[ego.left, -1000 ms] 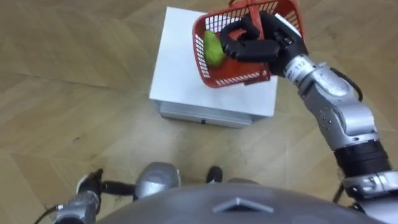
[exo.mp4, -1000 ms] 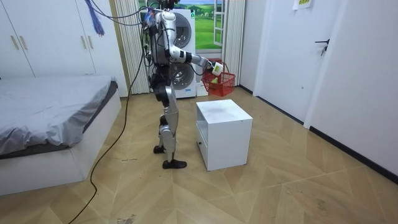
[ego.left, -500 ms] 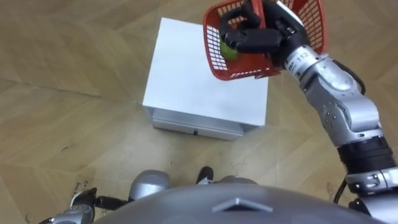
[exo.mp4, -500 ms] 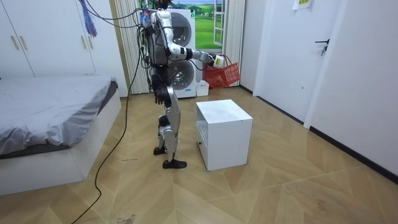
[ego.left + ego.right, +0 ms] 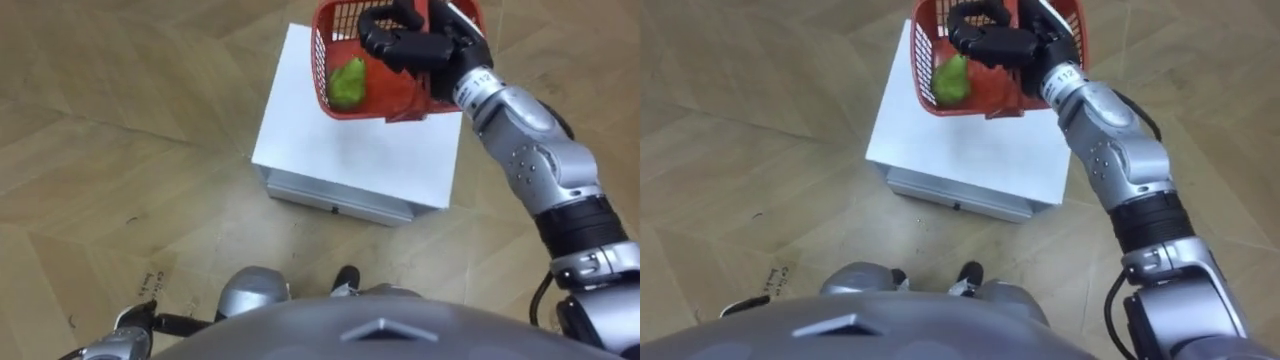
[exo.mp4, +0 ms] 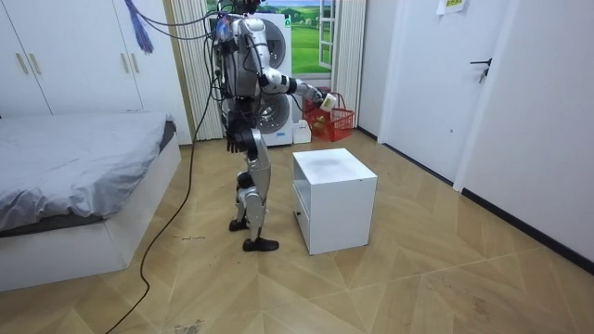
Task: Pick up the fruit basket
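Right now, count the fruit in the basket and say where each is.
1. A green fruit lies by the left wall of the red basket, which the right hand holds clear of the white cabinet. The hand hides part of the inside; more may be there.

- Only one number can be read with certainty.
- White band (image 5: 480, 82) at the wrist behind the right hand (image 5: 415, 47), which is curled round the handle of the red plastic fruit basket (image 5: 345, 108): small dark print, "112".
- Yellow-green paper sign (image 6: 452, 5) at the top edge of the white wall: lettering illegible.
- Wooden parquet floor (image 5: 120, 150): small dark marks (image 5: 158, 283), unreadable.
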You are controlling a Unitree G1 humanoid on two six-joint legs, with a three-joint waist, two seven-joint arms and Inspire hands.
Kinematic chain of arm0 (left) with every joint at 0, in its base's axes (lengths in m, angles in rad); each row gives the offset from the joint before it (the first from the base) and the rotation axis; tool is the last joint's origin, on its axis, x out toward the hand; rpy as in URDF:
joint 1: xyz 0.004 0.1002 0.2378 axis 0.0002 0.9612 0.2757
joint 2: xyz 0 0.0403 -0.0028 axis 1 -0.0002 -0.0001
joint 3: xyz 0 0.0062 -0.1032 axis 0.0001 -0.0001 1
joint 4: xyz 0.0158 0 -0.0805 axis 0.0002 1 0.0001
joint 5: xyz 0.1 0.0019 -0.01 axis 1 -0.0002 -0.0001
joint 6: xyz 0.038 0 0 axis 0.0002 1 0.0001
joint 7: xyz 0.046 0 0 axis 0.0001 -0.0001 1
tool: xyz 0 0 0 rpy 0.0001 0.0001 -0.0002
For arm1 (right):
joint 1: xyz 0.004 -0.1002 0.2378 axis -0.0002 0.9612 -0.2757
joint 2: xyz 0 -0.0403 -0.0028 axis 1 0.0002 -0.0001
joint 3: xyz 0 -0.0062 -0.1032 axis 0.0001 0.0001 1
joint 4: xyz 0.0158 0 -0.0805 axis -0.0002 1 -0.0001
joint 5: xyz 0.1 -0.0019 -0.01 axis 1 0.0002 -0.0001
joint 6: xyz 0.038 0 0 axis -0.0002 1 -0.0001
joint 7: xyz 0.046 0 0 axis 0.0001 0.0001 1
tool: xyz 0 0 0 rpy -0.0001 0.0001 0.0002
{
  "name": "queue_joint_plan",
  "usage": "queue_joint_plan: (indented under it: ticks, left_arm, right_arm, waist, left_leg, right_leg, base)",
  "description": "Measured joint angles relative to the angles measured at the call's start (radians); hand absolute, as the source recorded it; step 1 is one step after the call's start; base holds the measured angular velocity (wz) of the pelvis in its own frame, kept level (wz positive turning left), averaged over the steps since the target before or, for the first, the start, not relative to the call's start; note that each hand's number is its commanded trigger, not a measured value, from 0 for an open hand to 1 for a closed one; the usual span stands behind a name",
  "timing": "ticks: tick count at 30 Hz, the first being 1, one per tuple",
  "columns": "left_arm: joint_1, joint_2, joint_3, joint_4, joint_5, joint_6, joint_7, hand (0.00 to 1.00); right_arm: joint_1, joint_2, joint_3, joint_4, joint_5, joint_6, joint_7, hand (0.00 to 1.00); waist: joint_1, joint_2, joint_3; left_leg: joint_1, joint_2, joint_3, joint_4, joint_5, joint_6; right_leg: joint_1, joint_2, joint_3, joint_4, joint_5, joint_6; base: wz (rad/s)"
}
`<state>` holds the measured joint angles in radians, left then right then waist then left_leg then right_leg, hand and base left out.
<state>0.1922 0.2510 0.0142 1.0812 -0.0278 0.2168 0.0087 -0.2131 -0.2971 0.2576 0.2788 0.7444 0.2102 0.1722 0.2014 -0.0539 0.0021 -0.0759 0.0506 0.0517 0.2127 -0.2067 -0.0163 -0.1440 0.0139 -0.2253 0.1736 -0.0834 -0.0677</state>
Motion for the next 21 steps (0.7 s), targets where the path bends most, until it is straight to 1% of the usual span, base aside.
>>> queue_joint_plan:
  ticks: [2, 3, 4, 6, 7, 9, 10, 11, 12, 13, 15, 16, 17, 18, 21]
  left_arm:
    - [0.001, 0.000, -0.010, -0.001, -0.001, 0.007, 0.000, 0.00]
    - [0.003, 0.000, -0.021, -0.001, -0.001, 0.016, -0.001, 0.00]
    - [0.002, 0.000, -0.028, 0.000, -0.001, 0.022, -0.003, 0.00]
    - [0.002, 0.002, -0.031, 0.004, -0.001, 0.022, -0.004, 0.00]
    - [0.002, 0.004, -0.040, 0.008, -0.001, 0.022, -0.004, 0.00]
    - [0.003, 0.005, -0.059, 0.011, -0.002, 0.023, -0.004, 0.00]
    - [0.005, 0.005, -0.067, 0.008, -0.002, 0.024, -0.007, 0.00]
    - [0.006, 0.005, -0.069, 0.007, -0.002, 0.024, -0.011, 0.00]
    - [0.006, 0.005, -0.076, 0.003, -0.003, 0.024, -0.022, 0.00]
    - [0.006, 0.004, -0.081, 0.001, -0.003, 0.024, -0.030, 0.00]
    - [0.006, 0.004, -0.087, -0.001, -0.002, 0.023, -0.041, 0.00]
    - [0.009, 0.004, -0.093, -0.001, -0.002, 0.024, -0.043, 0.00]
    - [0.012, 0.004, -0.095, -0.001, -0.002, 0.024, -0.043, 0.00]
    - [0.015, 0.004, -0.097, -0.001, -0.003, 0.024, -0.046, 0.00]
    - [0.016, 0.003, -0.098, -0.001, -0.003, 0.023, -0.051, 0.00]
  right_arm:
    - [0.000, 0.005, 0.002, 0.009, 0.017, 0.000, -0.011, 1.00]
    - [-0.005, 0.012, 0.003, 0.026, 0.031, 0.000, -0.014, 1.00]
    - [-0.018, 0.023, 0.004, 0.056, 0.041, 0.000, -0.018, 1.00]
    - [-0.034, 0.039, 0.006, 0.110, 0.048, 0.000, -0.018, 1.00]
    - [-0.038, 0.046, 0.015, 0.144, 0.060, -0.001, -0.021, 1.00]
    - [-0.039, 0.048, 0.038, 0.172, 0.074, 0.000, -0.024, 1.00]
    - [-0.039, 0.056, 0.042, 0.186, 0.074, 0.000, -0.028, 1.00]
    - [-0.038, 0.061, 0.042, 0.189, 0.074, 0.000, -0.029, 1.00]
    - [-0.038, 0.064, 0.045, 0.196, 0.079, -0.001, -0.030, 1.00]
    - [-0.039, 0.065, 0.045, 0.208, 0.079, -0.001, -0.030, 1.00]
    - [-0.039, 0.068, 0.046, 0.233, 0.079, -0.005, -0.035, 1.00]
    - [-0.038, 0.077, 0.055, 0.260, 0.078, -0.012, -0.040, 1.00]
    - [-0.036, 0.080, 0.055, 0.276, 0.077, -0.013, -0.041, 1.00]
    - [-0.032, 0.090, 0.059, 0.299, 0.071, -0.013, -0.044, 1.00]
    - [-0.022, 0.110, 0.071, 0.300, 0.069, -0.016, -0.050, 1.00]
  waist:
    - [0.003, 0.004, 0.0024]
    - [0.004, 0.010, 0.0025]
    - [0.000, 0.018, 0.0074]
    - [0.000, 0.026, 0.0105]
    - [0.000, 0.032, 0.0102]
    - [0.002, 0.039, 0.0079]
    - [0.002, 0.043, 0.0067]
    - [0.002, 0.045, 0.0070]
    - [0.001, 0.051, 0.0080]
    - [0.000, 0.057, 0.0061]
    - [0.000, 0.063, 0.0067]
    - [0.001, 0.066, 0.0079]
    - [0.001, 0.067, 0.0084]
    - [0.001, 0.070, 0.0106]
    - [0.001, 0.076, 0.0117]
  left_leg:
    - [-0.026, -0.002, 0.001, 0.017, 0.000, 0.000]
    - [-0.038, -0.003, 0.002, 0.023, 0.000, 0.000]
    - [-0.045, -0.004, 0.001, 0.024, 0.001, 0.002]
    - [-0.056, -0.005, 0.000, 0.025, 0.002, 0.003]
    - [-0.061, -0.005, -0.002, 0.026, 0.001, 0.003]
    - [-0.077, -0.006, -0.005, 0.027, 0.001, 0.003]
    - [-0.092, -0.006, -0.008, 0.030, 0.002, 0.003]
    - [-0.099, -0.007, -0.008, 0.034, 0.002, 0.003]
    - [-0.111, -0.007, -0.010, 0.048, 0.002, 0.004]
    - [-0.128, -0.008, -0.010, 0.060, 0.003, 0.004]
    - [-0.139, -0.011, -0.008, 0.062, 0.003, 0.005]
    - [-0.141, -0.011, -0.004, 0.062, 0.004, 0.006]
    - [-0.141, -0.011, -0.002, 0.062, 0.004, 0.006]
    - [-0.144, -0.011, -0.001, 0.062, 0.004, 0.006]
    - [-0.170, -0.015, 0.004, 0.064, 0.008, 0.012]
  right_leg:
    - [-0.022, -0.005, -0.003, 0.013, 0.000, 0.000]
    - [-0.031, -0.009, -0.007, 0.016, 0.000, 0.000]
    - [-0.035, -0.011, -0.011, 0.017, 0.000, 0.000]
    - [-0.039, -0.013, -0.016, 0.017, 0.000, 0.000]
    - [-0.041, -0.014, -0.020, 0.017, -0.001, 0.001]
    - [-0.055, -0.015, -0.022, 0.020, -0.001, 0.001]
    - [-0.071, -0.016, -0.023, 0.027, -0.002, -0.001]
    - [-0.079, -0.018, -0.024, 0.032, -0.004, -0.001]
    - [-0.088, -0.019, -0.027, 0.033, -0.004, -0.001]
    - [-0.100, -0.023, -0.033, 0.037, -0.004, -0.001]
    - [-0.114, -0.029, -0.050, 0.049, -0.010, 0.000]
    - [-0.117, -0.030, -0.051, 0.050, -0.010, 0.000]
    - [-0.117, -0.030, -0.051, 0.050, -0.011, 0.000]
    - [-0.118, -0.032, -0.054, 0.050, -0.011, 0.001]
    - [-0.148, -0.038, -0.053, 0.064, -0.013, 0.001]
  base:
    - [0.08]
    - [0.07]
    - [0.09]
    - [0.10]
    - [0.08]
    - [0.07]
    - [0.04]
    - [0.07]
    - [0.11]
    - [0.13]
    - [0.13]
    - [0.08]
    - [0.00]
    - [0.07]
    - [0.02]
